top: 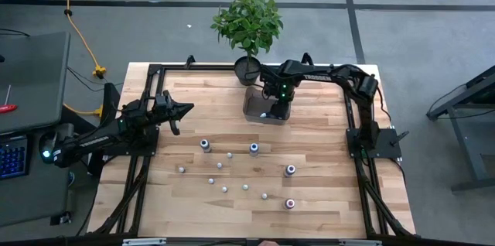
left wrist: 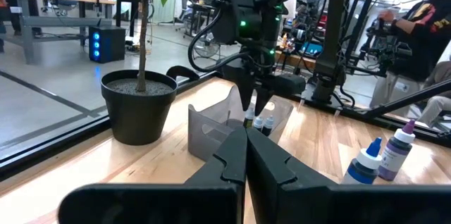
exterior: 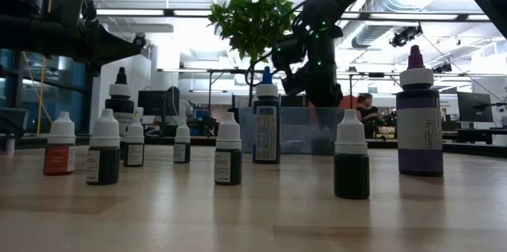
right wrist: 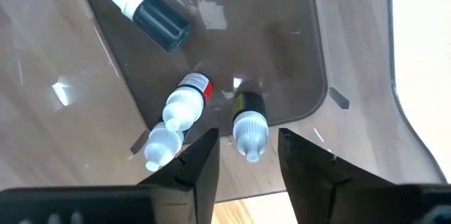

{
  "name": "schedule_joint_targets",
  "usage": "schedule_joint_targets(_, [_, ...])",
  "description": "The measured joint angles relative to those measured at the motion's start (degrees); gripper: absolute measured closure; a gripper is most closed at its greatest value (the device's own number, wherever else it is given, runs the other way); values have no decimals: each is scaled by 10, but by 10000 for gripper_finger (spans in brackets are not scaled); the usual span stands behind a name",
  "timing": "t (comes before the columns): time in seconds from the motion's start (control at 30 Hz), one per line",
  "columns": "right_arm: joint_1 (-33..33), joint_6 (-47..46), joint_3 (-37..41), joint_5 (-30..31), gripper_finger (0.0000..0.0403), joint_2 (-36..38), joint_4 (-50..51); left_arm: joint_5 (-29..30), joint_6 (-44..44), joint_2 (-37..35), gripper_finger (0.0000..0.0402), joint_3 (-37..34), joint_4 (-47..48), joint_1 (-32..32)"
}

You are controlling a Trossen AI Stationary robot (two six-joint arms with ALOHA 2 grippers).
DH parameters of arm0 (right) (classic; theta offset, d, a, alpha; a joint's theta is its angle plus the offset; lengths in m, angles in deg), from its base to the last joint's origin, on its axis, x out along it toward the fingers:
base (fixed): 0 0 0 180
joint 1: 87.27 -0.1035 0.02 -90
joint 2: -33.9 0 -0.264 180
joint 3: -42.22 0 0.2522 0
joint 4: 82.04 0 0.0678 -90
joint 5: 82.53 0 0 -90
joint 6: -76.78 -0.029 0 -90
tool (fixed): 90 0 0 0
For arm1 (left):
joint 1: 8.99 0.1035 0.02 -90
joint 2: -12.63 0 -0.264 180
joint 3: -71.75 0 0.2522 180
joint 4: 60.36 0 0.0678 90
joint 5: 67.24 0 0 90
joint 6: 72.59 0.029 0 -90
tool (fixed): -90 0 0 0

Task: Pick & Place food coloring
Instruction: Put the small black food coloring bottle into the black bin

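**Right arm over the bin, bottles scattered on the wooden desk**

The desk (top: 325,215) is a pale butcher-block top of joined wood strips, framed by black rails and standing on a grey floor crossed by dark lines. A yellow cable (top: 73,25) runs over the floor at the far left, and a potted plant (top: 248,25) stands at the desk's far edge.

Just near of the plant sits the clear bin (top: 255,107). The right gripper (top: 277,111) hangs over it, pointing down into it; in the right wrist view its fingers (right wrist: 201,164) stand narrowly apart on either side of a white-capped bottle (right wrist: 248,122) without visibly pressing it. Three more bottles lie in the bin: a red-labelled one (right wrist: 189,101), a dark one (right wrist: 151,9) and another white cap (right wrist: 163,145).

The rest of the food coloring (top: 249,170) is spread upright over the middle and near part of the desk, well apart from each other. In the low view a purple-capped bottle (exterior: 418,117) stands at the right, a blue-capped one (exterior: 266,121) in the middle, and small white-capped ones in between and to the left.

The left gripper (top: 179,111) waits above the desk's left side, its fingers (left wrist: 271,164) closed together and holding nothing.

Beyond the desk lies an open workshop with bright ceiling lights, monitors and benches; a person (left wrist: 423,27) in dark clothes stands at the far right.
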Motion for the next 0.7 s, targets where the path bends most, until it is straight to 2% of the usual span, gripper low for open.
schedule_joint_targets(0.2, [1, -4, 0, 18, 240, 23, 10, 0, 0, 0, 401, 0, 0, 0])
schedule_joint_targets(0.37, [1, -4, 0, 20, 236, 53, 29, 0, 0, 0, 401, 0, 0, 0])
schedule_joint_targets(0.7, [-35, -14, 0, 19, 235, 184, 73, 0, 0, 0, 401, 0, 0, 0])
